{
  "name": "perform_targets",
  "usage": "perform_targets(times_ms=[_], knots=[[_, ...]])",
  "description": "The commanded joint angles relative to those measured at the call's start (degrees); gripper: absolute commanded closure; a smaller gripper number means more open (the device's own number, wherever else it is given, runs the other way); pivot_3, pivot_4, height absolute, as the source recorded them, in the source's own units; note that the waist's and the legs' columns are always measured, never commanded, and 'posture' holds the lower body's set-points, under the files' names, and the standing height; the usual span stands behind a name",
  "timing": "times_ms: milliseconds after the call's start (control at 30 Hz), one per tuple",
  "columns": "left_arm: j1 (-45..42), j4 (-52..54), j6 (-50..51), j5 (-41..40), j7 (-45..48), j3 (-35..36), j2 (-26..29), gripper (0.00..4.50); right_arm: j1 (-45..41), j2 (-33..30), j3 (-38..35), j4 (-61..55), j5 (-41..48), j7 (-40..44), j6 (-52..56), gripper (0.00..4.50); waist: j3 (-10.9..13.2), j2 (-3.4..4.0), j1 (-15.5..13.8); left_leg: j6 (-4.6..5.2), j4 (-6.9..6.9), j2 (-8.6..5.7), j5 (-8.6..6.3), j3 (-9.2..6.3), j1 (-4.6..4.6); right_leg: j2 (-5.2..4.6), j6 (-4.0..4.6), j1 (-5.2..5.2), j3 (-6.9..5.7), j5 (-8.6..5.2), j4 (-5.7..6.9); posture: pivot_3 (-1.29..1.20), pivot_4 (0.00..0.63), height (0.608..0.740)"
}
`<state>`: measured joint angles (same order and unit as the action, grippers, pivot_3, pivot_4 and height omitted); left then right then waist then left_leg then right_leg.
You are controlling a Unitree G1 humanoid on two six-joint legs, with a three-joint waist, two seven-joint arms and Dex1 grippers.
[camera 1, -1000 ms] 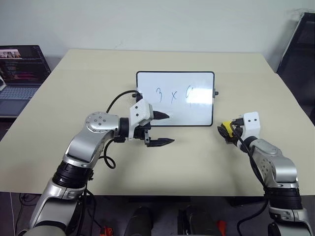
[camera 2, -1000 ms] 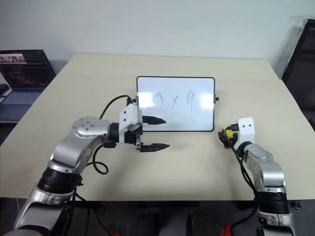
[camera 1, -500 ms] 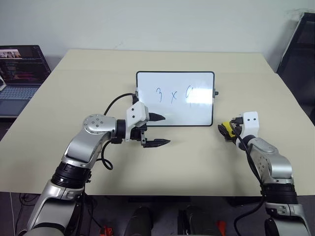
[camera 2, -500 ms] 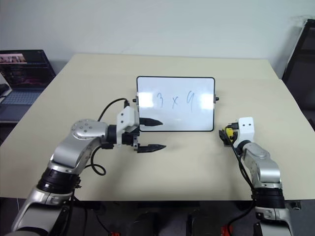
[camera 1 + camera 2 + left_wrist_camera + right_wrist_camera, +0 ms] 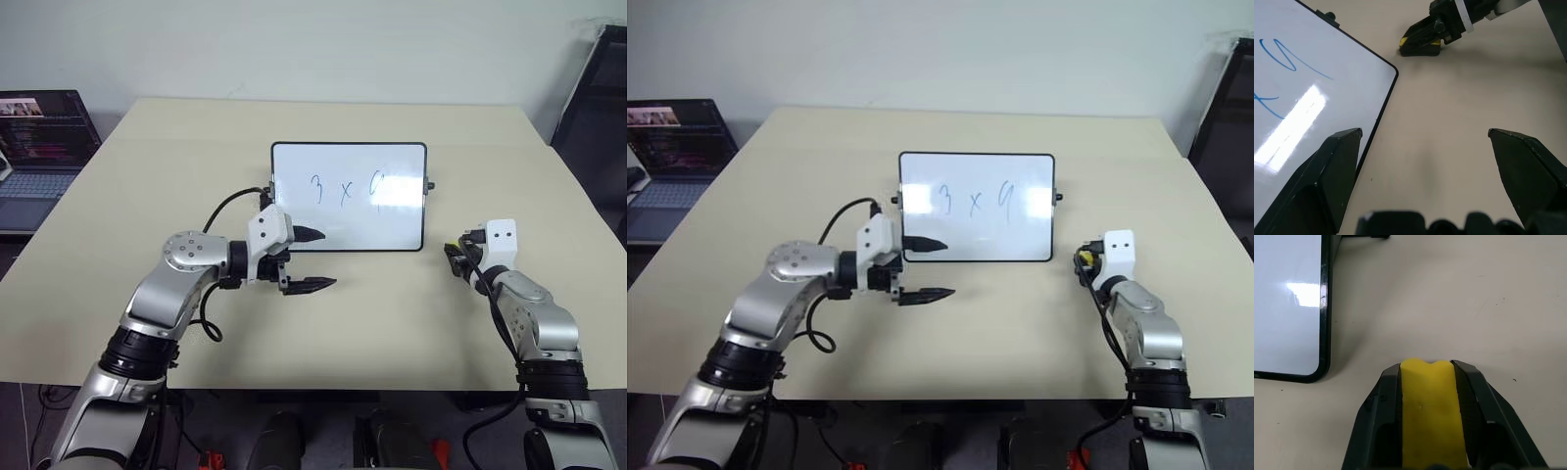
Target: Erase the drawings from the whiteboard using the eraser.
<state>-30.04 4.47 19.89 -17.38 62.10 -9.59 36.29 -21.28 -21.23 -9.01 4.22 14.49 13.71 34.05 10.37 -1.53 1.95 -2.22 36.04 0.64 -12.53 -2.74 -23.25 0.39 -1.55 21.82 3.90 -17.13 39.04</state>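
Yellow eraser (image 5: 1432,421), blue drawings (image 5: 345,188)

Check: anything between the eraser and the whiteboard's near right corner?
Nothing: bare table lies between the eraser in the right gripper and the whiteboard, per right wrist view.

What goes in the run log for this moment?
right hand: shut on eraser | left hand: open by whiteboard | drawings: not erased

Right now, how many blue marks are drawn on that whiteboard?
3, in a row across the middle of the whiteboard: a "3" on the robot's left, an "x" in the centre, and a "9"-like figure on the right, partly washed out by glare.
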Motion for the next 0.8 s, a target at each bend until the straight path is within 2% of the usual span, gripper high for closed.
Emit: perform_targets(times_ms=[33, 467, 667, 800], knots=[[-0.19, 2.17, 0.81, 0.94, -2.8, 2.03, 0.5, 0.0, -0.66, -0.11, -1.12, -1.46, 0.3, 0.28, -0.49, 3.36, 0.0, 0.0, 0.0, 0.0, 0.0, 0.0, 0.0, 0.0, 0.0, 0.0, 0.0, 0.0, 0.0, 0.0, 0.0, 0.0, 0.15, 0.74], [0.69, 5.14, 4.27, 2.52, -9.17, 1.33, -0.92, 0.0, 3.98, -1.35, 2.48, -12.44, -1.73, 2.11, -2.58, 3.38, 0.0, 0.0, 0.01, 0.0, 0.01, 0.0, 0.0, -0.03, 0.0, -0.01, 0.0, 0.0, 0.02, 0.0, 0.03, 0.0, 0.15, 0.74], [-1.13, 6.59, 7.93, 2.89, -11.68, 1.62, -1.03, 0.0, 4.81, -4.33, 5.47, -19.78, -6.66, 4.53, -11.73, 3.38, 0.0, 0.0, -0.04, 0.0, 0.01, -0.02, 0.0, -0.04, -0.01, -0.01, -0.01, -0.01, -0.04, 0.0, 0.01, 0.0, 0.15, 0.74], [-3.08, 6.39, 10.25, 4.15, -14.07, 1.14, -1.65, 0.0, 2.46, -3.92, 9.5, -20.11, -10.58, 4.56, -15.51, 3.38, 0.0, 0.0, 0.05, -0.01, 0.02, 0.0, 0.0, -0.04, 0.01, 0.01, -0.01, -0.01, -0.05, 0.0, 0.03, 0.0, 0.15, 0.74]])
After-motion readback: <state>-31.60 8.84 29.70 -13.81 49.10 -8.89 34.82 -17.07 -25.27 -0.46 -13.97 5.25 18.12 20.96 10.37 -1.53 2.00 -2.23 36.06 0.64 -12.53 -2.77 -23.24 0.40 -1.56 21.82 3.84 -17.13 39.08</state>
